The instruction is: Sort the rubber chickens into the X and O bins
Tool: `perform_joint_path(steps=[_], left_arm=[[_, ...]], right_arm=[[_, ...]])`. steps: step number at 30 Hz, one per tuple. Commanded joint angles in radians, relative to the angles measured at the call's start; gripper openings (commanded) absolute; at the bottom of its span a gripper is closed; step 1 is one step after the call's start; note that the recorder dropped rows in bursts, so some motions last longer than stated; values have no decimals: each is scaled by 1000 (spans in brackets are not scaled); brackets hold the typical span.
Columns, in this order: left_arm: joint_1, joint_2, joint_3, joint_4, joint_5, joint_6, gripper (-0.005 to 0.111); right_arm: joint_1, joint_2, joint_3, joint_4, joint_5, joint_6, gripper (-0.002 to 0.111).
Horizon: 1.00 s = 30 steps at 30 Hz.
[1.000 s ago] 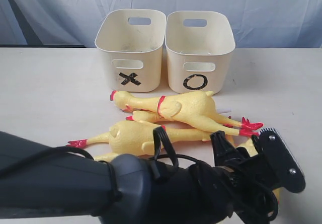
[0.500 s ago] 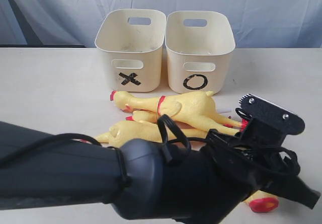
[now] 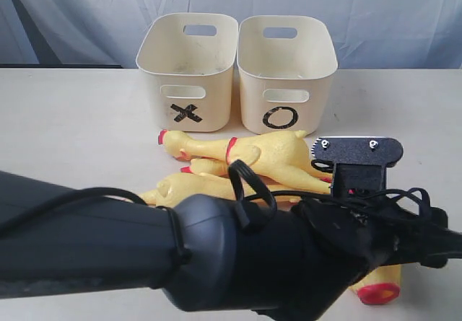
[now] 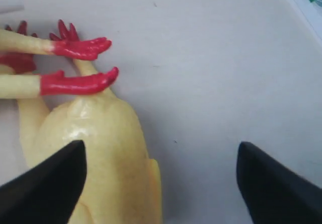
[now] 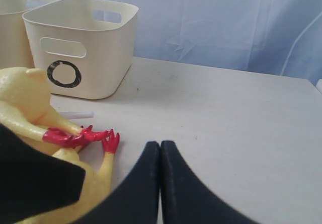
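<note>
Swung further across our view, left arm (image 3: pixel 108 256) hides much of the rubber chickens (image 3: pixel 267 155), left gripper (image 4: pixel 161 153) spread over one of them, right gripper (image 5: pixel 160 151) pressed together.

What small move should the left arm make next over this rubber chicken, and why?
Probably shift sideways until the chicken's body is centred between the open left fingers. In the left wrist view one finger hangs over the body and the other over bare table, so closing now would likely miss.
</note>
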Motion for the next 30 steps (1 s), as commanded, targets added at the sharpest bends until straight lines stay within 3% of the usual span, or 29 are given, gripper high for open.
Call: perform_joint_path(steps=[1,3,10,30], left_arm=[[-3,1,-4,-4,64,5,96],[-3,1,-4,-4,56,5,105],[0,1,-4,-4,-147,12,105],[26,26,-4,-4,-78,41,105]], right_arm=[[-4,-7,1,-1,-11,2,-1],[-4,-7,1,-1,-11,2,-1],[-4,-7,1,-1,-11,2,-1],[-4,-7,1,-1,-11,2,-1]])
